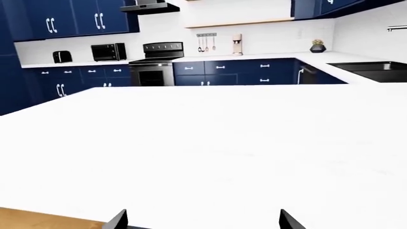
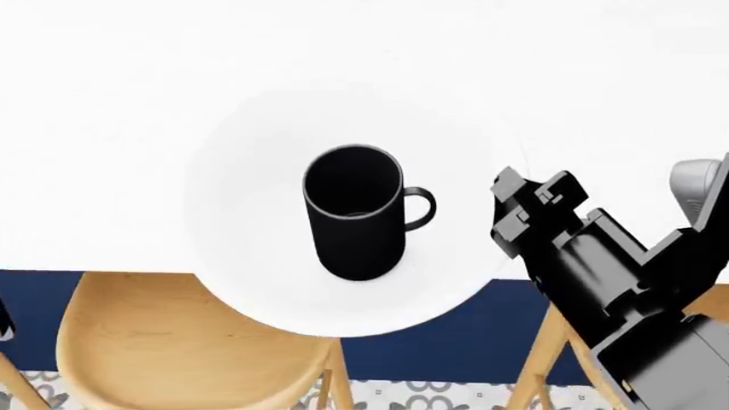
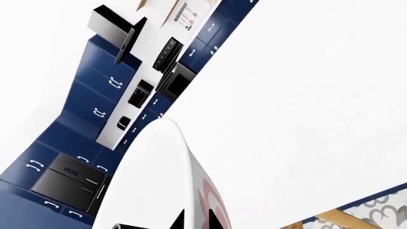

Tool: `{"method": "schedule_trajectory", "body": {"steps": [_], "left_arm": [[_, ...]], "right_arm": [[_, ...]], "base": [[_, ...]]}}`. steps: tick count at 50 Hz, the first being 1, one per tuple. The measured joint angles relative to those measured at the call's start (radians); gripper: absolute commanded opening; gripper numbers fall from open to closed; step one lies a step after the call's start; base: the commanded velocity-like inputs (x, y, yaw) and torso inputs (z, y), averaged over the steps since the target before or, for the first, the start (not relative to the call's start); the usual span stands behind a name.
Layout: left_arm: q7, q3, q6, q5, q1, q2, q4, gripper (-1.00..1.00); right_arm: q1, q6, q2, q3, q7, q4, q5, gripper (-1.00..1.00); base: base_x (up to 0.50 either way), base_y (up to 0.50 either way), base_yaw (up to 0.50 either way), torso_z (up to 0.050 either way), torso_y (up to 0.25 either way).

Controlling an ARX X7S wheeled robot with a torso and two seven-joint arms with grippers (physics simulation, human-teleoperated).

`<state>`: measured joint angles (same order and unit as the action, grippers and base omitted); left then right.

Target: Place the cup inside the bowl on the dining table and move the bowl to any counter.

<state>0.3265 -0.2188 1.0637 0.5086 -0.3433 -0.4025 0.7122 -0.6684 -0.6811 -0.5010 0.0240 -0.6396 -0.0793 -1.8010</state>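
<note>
In the head view the black cup (image 2: 355,213) stands upright inside the wide white bowl (image 2: 251,256), handle toward the right. The bowl is held up in the air at the white dining table's front edge. My right gripper (image 2: 507,209) is at the bowl's right rim. The right wrist view shows that rim (image 3: 184,167) pinched between the two dark fingertips of the right gripper (image 3: 198,220). My left gripper (image 1: 205,220) is open over the bare dining table (image 1: 203,143), fingertips wide apart with nothing between them.
Two wooden stools (image 2: 171,342) (image 2: 547,359) stand under the table's front edge. Across the room, the marble counter (image 1: 83,63) carries a toaster (image 1: 62,56) and a microwave (image 1: 108,51) beside a stove (image 1: 156,67). The right-hand counter (image 1: 343,59) holds a black sink (image 1: 375,71).
</note>
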Motion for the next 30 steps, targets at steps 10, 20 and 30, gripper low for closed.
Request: {"method": "schedule_trajectory", "body": {"steps": [10, 20, 30], "left_arm": [[0.0, -0.002, -0.006, 0.002, 0.006, -0.004, -0.002, 1.0], [0.002, -0.004, -0.012, 0.005, 0.009, -0.004, -0.002, 1.0], [0.007, -0.004, -0.013, 0.009, 0.009, -0.003, -0.001, 1.0]], "right_arm": [[0.006, 0.004, 0.0, -0.001, 0.001, -0.003, 0.003, -1.0], [0.008, 0.007, 0.001, -0.003, 0.0, -0.004, 0.002, -1.0], [0.013, 0.012, 0.004, -0.004, 0.0, -0.007, 0.0, -1.0]], "base": [[0.0, 0.5, 0.0, 0.0, 0.0], [0.0, 0.5, 0.0, 0.0, 0.0], [0.0, 0.5, 0.0, 0.0, 0.001]]}}
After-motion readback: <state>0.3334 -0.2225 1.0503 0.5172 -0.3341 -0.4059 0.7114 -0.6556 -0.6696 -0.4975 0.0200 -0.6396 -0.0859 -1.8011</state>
